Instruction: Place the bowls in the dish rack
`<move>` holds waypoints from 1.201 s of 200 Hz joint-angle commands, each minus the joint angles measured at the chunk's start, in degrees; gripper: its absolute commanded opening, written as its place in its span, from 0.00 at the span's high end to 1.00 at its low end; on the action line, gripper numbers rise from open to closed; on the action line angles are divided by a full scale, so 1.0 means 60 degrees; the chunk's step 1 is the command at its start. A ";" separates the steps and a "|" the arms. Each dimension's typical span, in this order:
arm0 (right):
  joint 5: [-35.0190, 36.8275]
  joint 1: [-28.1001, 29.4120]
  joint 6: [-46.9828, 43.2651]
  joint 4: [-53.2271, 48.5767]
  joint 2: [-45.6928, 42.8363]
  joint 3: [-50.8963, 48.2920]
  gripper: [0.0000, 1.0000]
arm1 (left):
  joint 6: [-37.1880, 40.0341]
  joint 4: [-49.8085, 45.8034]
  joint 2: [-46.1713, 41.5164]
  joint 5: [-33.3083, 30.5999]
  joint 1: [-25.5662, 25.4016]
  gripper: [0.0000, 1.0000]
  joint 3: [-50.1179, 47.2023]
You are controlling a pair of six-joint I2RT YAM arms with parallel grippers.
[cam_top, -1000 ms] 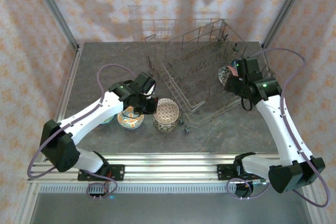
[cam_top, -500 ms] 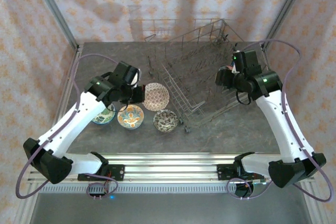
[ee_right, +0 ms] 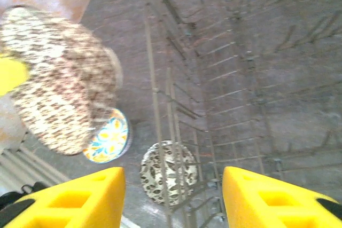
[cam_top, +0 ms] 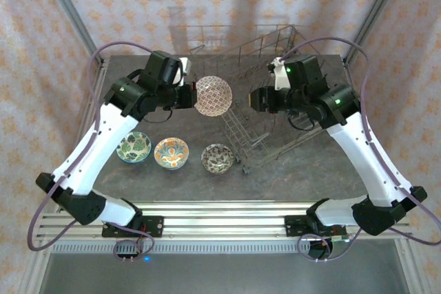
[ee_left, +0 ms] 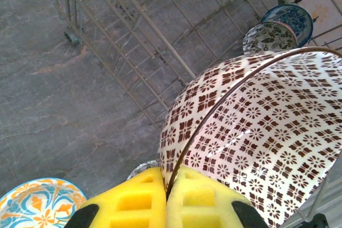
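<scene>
Bowls (cam_top: pixel 171 153): three on table (cam_top: pixel 310 163), one in left jaws, three in rack (cam_top: pixel 238 132).

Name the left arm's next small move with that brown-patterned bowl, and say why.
Probably carry the brown-patterned bowl a little to the right, over the dish rack's tines: the left end effector is shut on its rim, and the bowl hangs at the rack's left edge.

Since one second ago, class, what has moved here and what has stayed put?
The left gripper, shut on the brown-patterned bowl at its rim, has carried it up from low over the table toward the dish rack. The right gripper, open and empty, has swung left across the rack. The green bowl, orange-teal bowl and dark bowl stayed put, as did the rack.
</scene>
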 commanded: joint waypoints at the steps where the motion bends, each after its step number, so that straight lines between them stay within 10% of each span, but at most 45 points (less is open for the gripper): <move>1: -0.0628 0.0201 -0.0087 0.0530 0.0020 0.0174 0.50 | -0.0050 0.0750 0.0269 0.0282 -0.0349 1.00 0.0822; 82: 0.1189 0.0239 0.0502 0.0956 0.0388 -0.0037 0.57 | -0.0222 0.1088 0.0741 0.0343 -0.0711 1.00 0.1263; 166: 0.0378 0.0240 0.0654 0.1734 0.0377 -0.0553 0.61 | -0.0451 0.1290 0.1040 0.0488 -0.0885 1.00 0.1459; 240: 0.1039 0.0239 0.0717 0.1312 0.0383 -0.0441 0.85 | -0.0464 0.1185 0.1289 0.0315 -0.1181 1.00 0.1801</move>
